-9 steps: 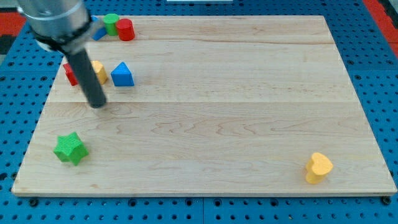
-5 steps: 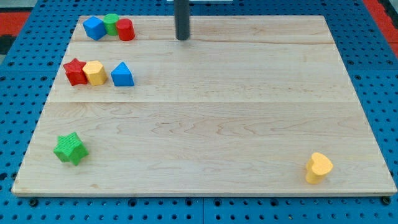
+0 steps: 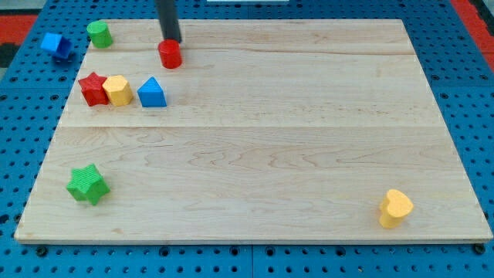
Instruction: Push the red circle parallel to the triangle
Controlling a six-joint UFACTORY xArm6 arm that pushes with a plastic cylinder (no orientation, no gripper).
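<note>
The red circle [image 3: 170, 54] stands on the wooden board near the view's top left, up and slightly right of the blue triangle [image 3: 152, 93]. My tip [image 3: 171, 41] touches the red circle's upper edge, the rod rising out of the view's top. The blue triangle sits in a row with a yellow block [image 3: 118, 89] and a red star [image 3: 94, 88] to its left.
A green circle [image 3: 99, 34] sits at the board's top left corner. A blue block [image 3: 55, 45] lies off the board on the blue pegboard at the view's left. A green star [image 3: 86, 184] is at the bottom left, a yellow heart [image 3: 395, 208] at the bottom right.
My tip moved left to the red circle, which slid down and right. The green circle shifted left and the blue block was knocked off the board.
</note>
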